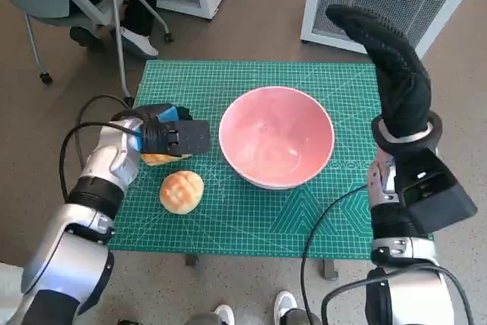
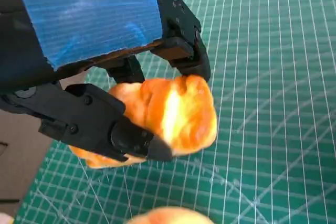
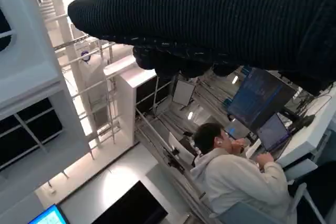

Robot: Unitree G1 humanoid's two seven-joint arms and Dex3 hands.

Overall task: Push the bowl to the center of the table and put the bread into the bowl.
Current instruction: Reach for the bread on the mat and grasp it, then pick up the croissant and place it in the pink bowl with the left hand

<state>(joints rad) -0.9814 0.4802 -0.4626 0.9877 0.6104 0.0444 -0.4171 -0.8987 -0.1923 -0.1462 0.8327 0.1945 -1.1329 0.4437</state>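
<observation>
Green gridded cutting mat point(image 1: 319, 211) covers the worktop; bare mat in front of and behind the wide pink bowl point(image 1: 277, 138), which sits mid-worktop. My right hand point(image 1: 392, 66) is raised off the right edge, fingers bent, holding nothing. My left hand point(image 2: 100, 66) grips a golden bread roll point(image 2: 173, 116) at the left edge, fingers point(image 2: 131, 137) clamped on both sides. Second round bread roll point(image 1: 182, 190) lies just beside.

The right hand point(image 3: 210, 24), in its black knitted glove, spans the frame as a dark band with nothing visibly in its grasp. Beyond the glove, a person point(image 3: 236, 174) in a pale top sits at a white desk point(image 3: 310, 142), facing a dark monitor point(image 3: 257, 98) and an open laptop point(image 3: 273, 132).
</observation>
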